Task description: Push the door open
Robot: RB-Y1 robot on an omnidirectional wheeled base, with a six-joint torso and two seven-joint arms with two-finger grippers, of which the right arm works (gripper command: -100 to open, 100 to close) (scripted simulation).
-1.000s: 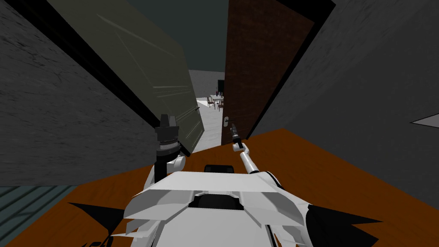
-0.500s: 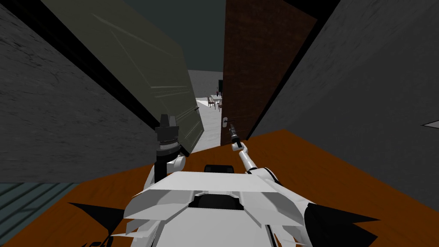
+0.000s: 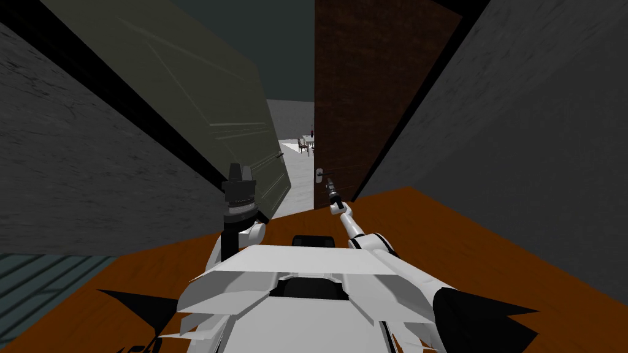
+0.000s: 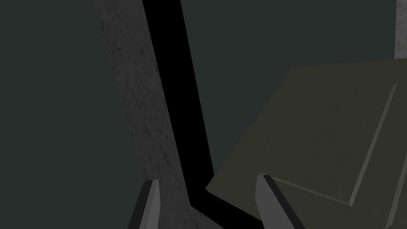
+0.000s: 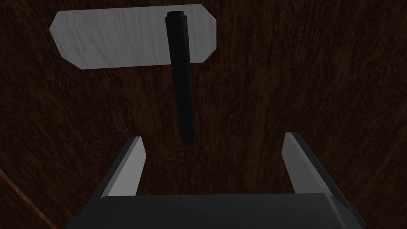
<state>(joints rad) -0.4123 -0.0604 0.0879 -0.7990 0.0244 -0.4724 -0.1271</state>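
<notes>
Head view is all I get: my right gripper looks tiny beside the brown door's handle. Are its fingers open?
Observer: Yes. On the right wrist view the right gripper is open, with its fingers well apart.
Operator: Has it got the handle between them?
Observer: No. The black lever handle runs from a light grey plate on the dark brown door and ends just ahead of the fingertips, ungripped.
</notes>
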